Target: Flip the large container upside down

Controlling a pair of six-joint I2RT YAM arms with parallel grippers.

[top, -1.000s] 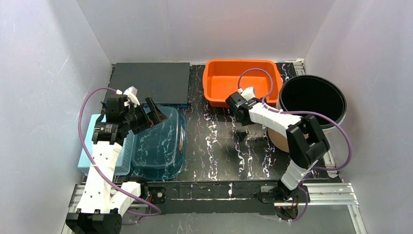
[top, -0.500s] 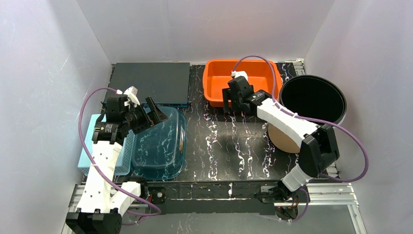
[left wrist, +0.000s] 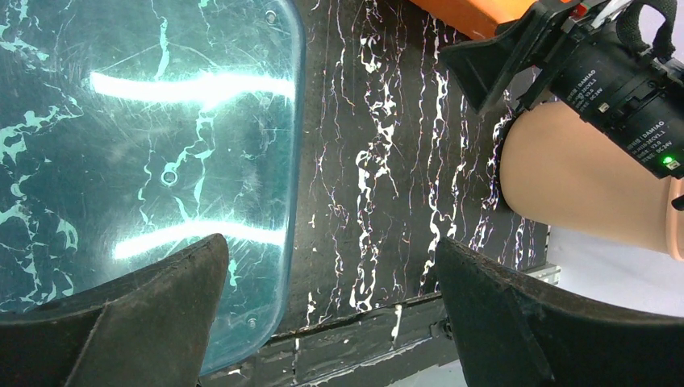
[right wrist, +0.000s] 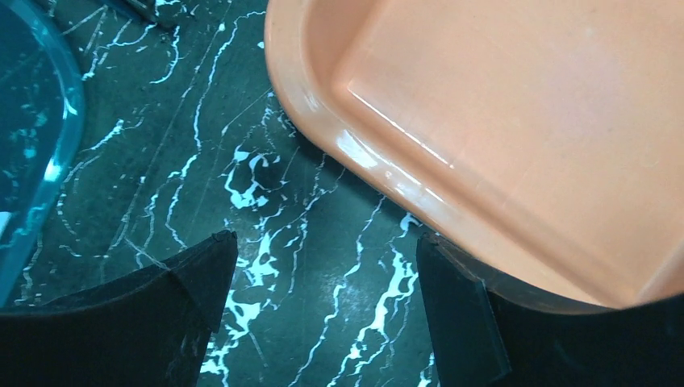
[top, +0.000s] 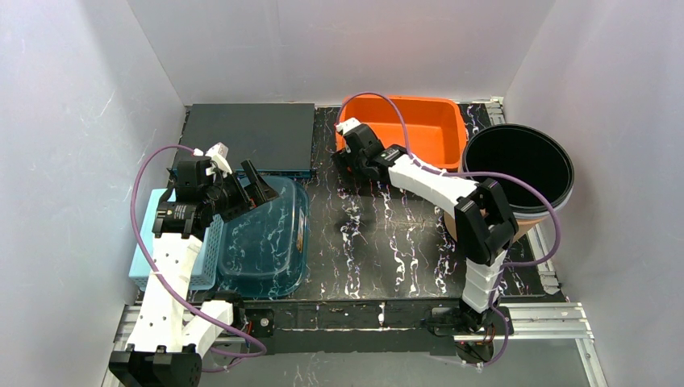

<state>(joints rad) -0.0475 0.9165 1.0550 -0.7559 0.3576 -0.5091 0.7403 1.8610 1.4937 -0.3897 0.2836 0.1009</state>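
- From above: my left gripper (top: 254, 187) hangs over the clear teal container (top: 266, 238), jaws apart, holding nothing. A light blue basket (top: 148, 242) sits just beside that container.
- My right gripper (top: 347, 155) is at the near left corner of the orange container (top: 419, 125), which stands open side up at the back of the table (top: 379, 234), beside a black round bin (top: 516, 161).
- Left wrist: my 2 fingers (left wrist: 161, 306) stand wide, with the teal container's edge and bare table between them.
- Right wrist: my jaws are apart around bare table. The orange container's rounded corner lies just beside 1 finger (right wrist: 460, 306); I cannot tell if they touch.
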